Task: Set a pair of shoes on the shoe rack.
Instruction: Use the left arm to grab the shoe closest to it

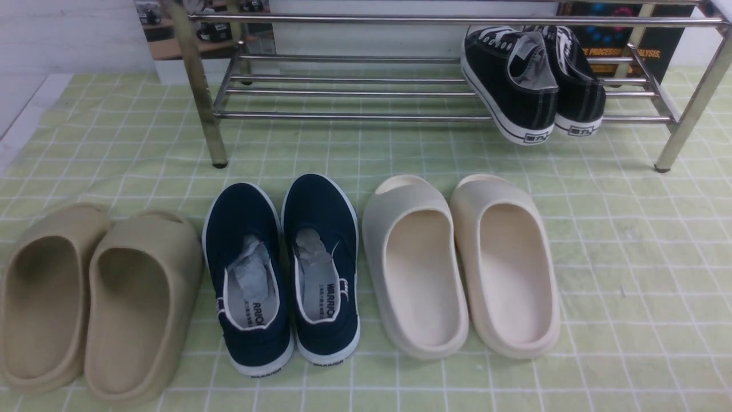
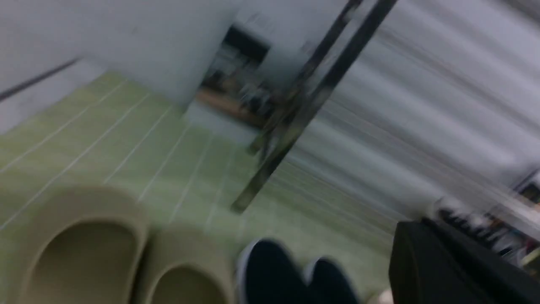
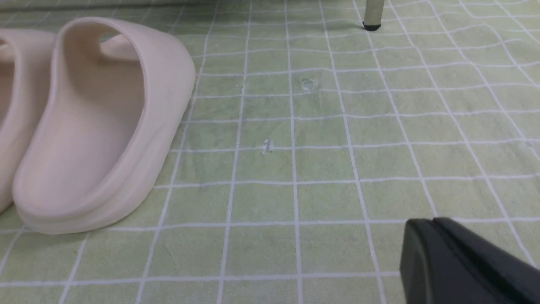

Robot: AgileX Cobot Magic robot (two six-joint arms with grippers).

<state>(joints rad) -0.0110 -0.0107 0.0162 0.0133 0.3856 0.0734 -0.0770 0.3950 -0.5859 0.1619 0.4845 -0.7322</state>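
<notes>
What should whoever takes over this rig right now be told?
Left gripper: only a black edge shows in its blurred wrist view; open or shut cannot be told. Right gripper: likewise; nothing seen held.
Navy slip-ons: side by side on the green checked cloth in front of the shoe rack, between the tan slides and the cream slides, toes toward the rack.
Done: nothing yet. Black sneakers sit on the rack's right end.
Left: pick up both slip-ons and set them on the rack, probably left of the sneakers.
</notes>
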